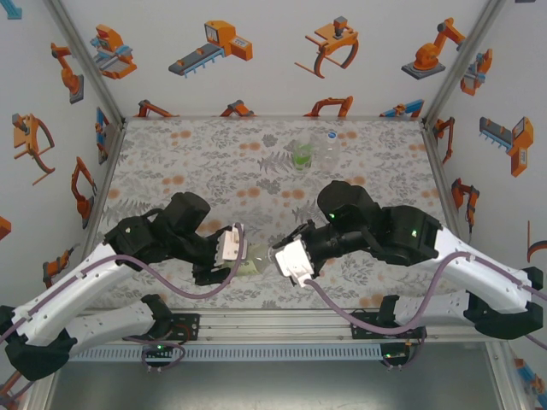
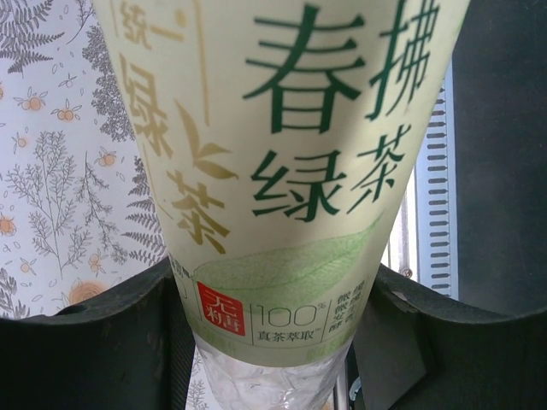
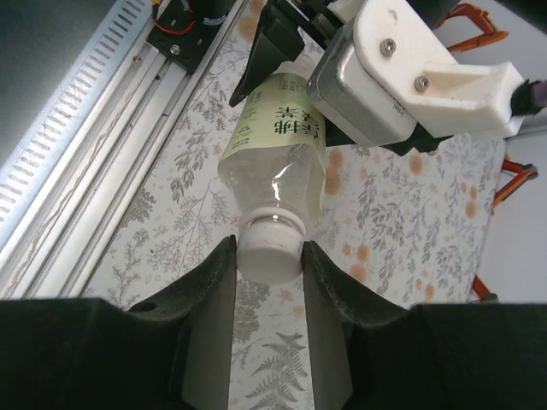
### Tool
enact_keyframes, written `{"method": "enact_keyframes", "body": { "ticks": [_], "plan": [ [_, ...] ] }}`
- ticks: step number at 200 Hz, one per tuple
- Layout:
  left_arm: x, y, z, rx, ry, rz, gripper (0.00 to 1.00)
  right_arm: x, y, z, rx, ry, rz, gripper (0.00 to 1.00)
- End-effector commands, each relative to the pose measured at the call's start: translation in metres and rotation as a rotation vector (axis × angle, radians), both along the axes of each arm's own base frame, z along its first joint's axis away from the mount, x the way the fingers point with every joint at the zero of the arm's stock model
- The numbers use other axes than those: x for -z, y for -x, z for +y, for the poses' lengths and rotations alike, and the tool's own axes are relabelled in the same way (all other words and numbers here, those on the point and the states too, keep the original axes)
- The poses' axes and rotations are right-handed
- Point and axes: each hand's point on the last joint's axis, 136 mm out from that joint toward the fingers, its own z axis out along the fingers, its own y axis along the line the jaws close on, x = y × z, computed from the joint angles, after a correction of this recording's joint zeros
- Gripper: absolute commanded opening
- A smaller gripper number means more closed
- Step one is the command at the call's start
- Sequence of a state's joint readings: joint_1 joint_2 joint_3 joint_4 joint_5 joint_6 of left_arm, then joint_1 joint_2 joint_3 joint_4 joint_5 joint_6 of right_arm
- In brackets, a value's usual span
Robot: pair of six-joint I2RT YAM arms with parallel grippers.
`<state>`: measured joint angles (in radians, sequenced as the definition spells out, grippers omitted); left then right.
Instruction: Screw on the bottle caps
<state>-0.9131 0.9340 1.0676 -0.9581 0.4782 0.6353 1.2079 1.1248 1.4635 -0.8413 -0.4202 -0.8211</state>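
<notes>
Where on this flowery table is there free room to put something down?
The table is bare at far left, from the left wall to the green bottle, and at far right, between the clear bottle and the right wall. It is crowded at the near middle, where the left gripper and right gripper meet on the labelled bottle.
</notes>
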Motion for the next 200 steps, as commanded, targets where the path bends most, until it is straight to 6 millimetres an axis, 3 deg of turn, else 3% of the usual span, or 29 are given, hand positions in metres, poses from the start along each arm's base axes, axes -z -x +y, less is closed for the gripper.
{"method": "enact_keyframes", "body": {
  "ticks": [1,43,80,128,156,200],
  "plan": [
    [-0.033,-0.007,-0.013,-0.001,0.127,-0.081,0.0,0.002,0.0,0.009,0.124,0.012,0.218,0.0],
    [-0.033,-0.019,-0.013,-0.048,0.137,-0.142,0.0,0.006,-0.017,0.015,0.414,-0.021,0.567,0.0],
    [-0.034,-0.032,-0.016,-0.088,0.14,-0.188,0.0,0.018,-0.046,0.014,0.774,-0.037,0.906,0.0],
    [-0.037,-0.044,-0.022,-0.112,0.156,-0.23,0.0,0.047,-0.067,0.016,1.073,0.016,1.49,0.0],
    [-0.037,-0.052,-0.022,-0.143,0.141,-0.251,0.0,0.071,-0.081,0.0,1.287,-0.032,1.736,0.0],
    [-0.039,-0.051,-0.028,-0.13,0.157,-0.227,0.0,0.073,-0.088,-0.004,1.312,-0.087,1.847,0.0]
  ]
}}
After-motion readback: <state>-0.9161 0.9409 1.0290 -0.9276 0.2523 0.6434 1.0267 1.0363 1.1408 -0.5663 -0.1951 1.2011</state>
